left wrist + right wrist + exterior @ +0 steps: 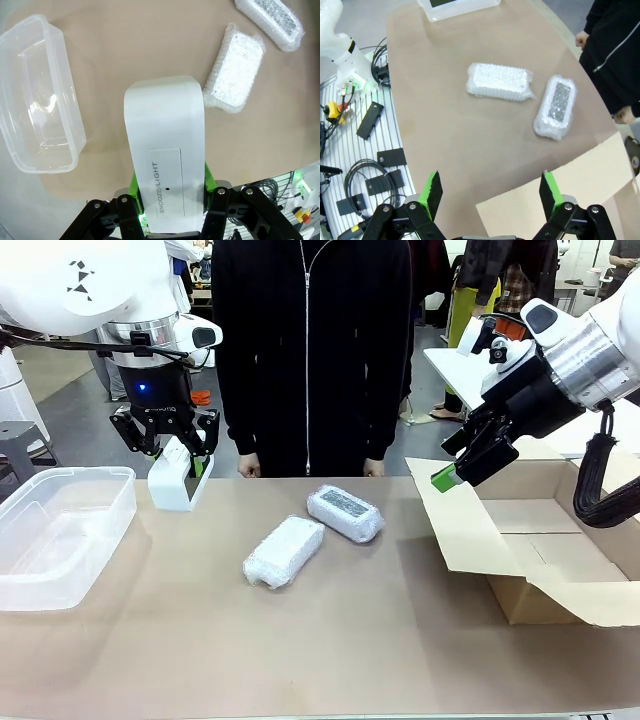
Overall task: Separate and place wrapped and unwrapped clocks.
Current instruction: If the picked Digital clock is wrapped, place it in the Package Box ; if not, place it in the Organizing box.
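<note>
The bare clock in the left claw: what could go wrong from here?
1. The left claw grips the bare clock at one end only, so its smooth casing may slip or swing loose.
2. The clock hangs beside the rim of the plastic tub and could knock the wall on the way in.
3. The open right claw sits over a flap of the cardboard box. Reaching for the two wrapped bundles, it might catch that flap.

Display face of the bare clock point(178, 480) is partly hidden; cardboard box point(535, 605) is cropped.
</note>
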### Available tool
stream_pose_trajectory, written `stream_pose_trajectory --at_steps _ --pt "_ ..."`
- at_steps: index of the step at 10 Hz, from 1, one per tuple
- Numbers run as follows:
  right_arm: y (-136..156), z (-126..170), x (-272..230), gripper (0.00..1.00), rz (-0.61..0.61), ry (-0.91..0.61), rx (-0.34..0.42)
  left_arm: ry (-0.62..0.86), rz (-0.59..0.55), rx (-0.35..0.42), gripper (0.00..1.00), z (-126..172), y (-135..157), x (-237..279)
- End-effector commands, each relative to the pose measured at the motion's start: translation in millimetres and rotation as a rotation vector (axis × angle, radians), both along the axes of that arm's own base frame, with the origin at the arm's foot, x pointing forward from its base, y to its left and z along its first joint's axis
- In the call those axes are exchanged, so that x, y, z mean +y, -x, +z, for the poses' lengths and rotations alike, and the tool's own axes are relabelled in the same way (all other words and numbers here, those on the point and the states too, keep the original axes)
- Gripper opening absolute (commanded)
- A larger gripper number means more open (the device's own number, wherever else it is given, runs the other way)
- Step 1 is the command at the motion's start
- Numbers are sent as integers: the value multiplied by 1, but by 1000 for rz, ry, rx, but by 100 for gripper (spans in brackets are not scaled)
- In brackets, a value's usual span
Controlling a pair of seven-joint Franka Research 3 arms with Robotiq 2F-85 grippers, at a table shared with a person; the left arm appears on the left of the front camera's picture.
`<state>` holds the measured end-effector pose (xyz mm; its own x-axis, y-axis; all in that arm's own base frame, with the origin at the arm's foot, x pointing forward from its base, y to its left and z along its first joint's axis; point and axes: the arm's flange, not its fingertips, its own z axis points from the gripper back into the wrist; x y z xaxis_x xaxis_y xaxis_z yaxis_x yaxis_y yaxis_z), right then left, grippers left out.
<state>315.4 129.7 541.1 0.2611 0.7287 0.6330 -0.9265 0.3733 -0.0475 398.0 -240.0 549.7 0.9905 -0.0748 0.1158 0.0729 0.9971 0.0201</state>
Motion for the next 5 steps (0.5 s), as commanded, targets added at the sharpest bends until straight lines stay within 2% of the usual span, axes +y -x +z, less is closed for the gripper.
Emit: stream_pose_trajectory --at_steps 1,3,4,5 --pt "-1 -1 0 100 27 -23 6 0 0 0 51 0 0 0" --pt "-1 -1 0 100 27 -23 6 -43 102 -14 51 23 -4 61" --pt "-1 -1 0 100 27 -23 6 -68 117 -3 51 27 -8 93" --pt "-1 -1 0 100 27 -23 6 -67 174 -28 51 25 -18 124"
